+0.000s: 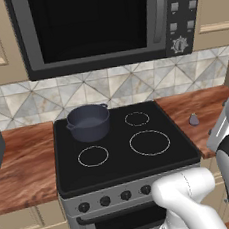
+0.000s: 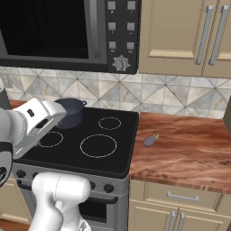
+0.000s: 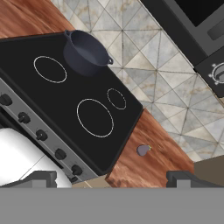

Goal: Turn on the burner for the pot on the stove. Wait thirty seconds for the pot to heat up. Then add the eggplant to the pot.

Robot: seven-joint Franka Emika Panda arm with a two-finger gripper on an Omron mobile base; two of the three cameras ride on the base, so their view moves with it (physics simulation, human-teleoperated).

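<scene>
The end effector (image 3: pixel 111 179) stands wide open and holds nothing; its two dark finger tips (image 3: pixel 39 178) rise far apart at the bottom of the hand view, which looks down from well above the range. No part of it touches anything.

The step in hand, as it looks, is the first one: turning on the burner under the pot. None of the white rings glows, so the stove (image 1: pixel 122 158) appears to be off. To do this well, the arm would need to come down and forward to the row of black knobs (image 3: pixel 41 135) on the grey front and pick the knob that serves the rear left ring, since that is where the pot sits; which knob that is cannot be told from these pictures. The open jaws should straddle the chosen knob squarely before closing, so that the turn does not slip, and the white forearm should be kept clear of the neighbouring knobs.

Outward from the end effector, the knobs lie nearest, low on the left of the hand view, well apart from the finger tips. The pot (image 1: pixel 88 122) stands upright on the rear left of the glass top, farther off, near the tiled backsplash (image 1: pixel 133 84). The eggplant (image 2: pixel 150 140) lies on the wooden bench (image 2: pixel 189 144) just beside the stove's right edge, apart from the pot and untouched; in the hand view it sits between the finger tips but far beyond them.
</scene>
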